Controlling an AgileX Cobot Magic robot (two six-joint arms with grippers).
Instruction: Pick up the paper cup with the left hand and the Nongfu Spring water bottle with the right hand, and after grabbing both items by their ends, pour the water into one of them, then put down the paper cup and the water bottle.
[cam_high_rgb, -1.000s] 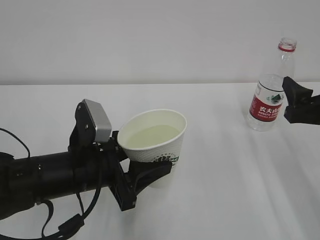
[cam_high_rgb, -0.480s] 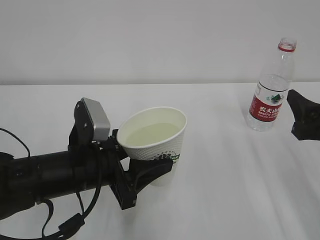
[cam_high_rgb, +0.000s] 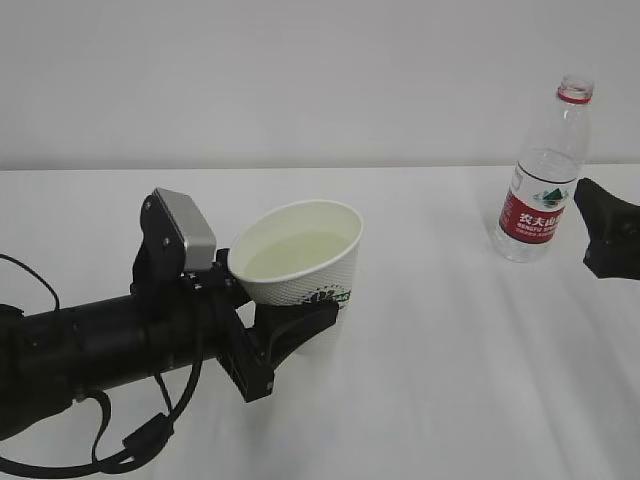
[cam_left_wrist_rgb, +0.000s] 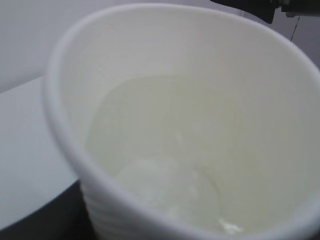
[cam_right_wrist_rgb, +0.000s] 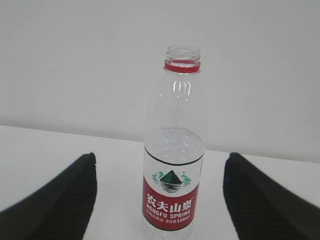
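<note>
The paper cup is tilted, its mouth leaning toward the left arm, and holds a pale pool of water. My left gripper is shut on the cup's lower part, its black jaws on either side. The left wrist view is filled by the cup, with the water pooled inside. The Nongfu Spring water bottle stands upright and uncapped on the table at the far right. My right gripper is open just right of it, not touching. In the right wrist view the bottle stands beyond the spread right gripper.
The white table runs back to a plain white wall. The left arm's black body and cables lie low across the front left. The bottle stands near the table's far right edge.
The right gripper has drawn back to the right, off the bottle, which stays standing. The left gripper has shifted slightly left and the cup leans more.
</note>
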